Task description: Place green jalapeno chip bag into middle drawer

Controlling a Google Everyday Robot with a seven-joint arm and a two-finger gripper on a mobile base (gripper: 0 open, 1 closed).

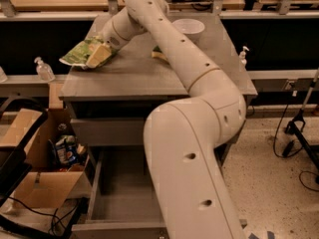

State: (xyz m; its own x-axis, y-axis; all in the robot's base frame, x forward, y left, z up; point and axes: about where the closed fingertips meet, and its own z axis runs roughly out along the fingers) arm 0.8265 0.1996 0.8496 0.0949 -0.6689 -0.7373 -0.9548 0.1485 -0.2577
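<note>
The green jalapeno chip bag (pixel 79 54) lies on the grey table top (pixel 129 76) at its far left edge, partly overhanging it. My gripper (pixel 99 55) is at the bag's right end, low over the table and touching the bag. The arm reaches across the table from the right. The middle drawer (pixel 117 198) stands pulled open below the table front, and its grey floor is bare where it shows. My arm's large lower segment covers the drawer's right half.
A white bowl (pixel 188 26) sits at the table's back. A sliver of the sponge (pixel 157 55) shows behind the arm. Pump bottles stand at the left (pixel 44 69) and right (pixel 243 55). An open cardboard box (pixel 35 158) with packets stands left of the drawer.
</note>
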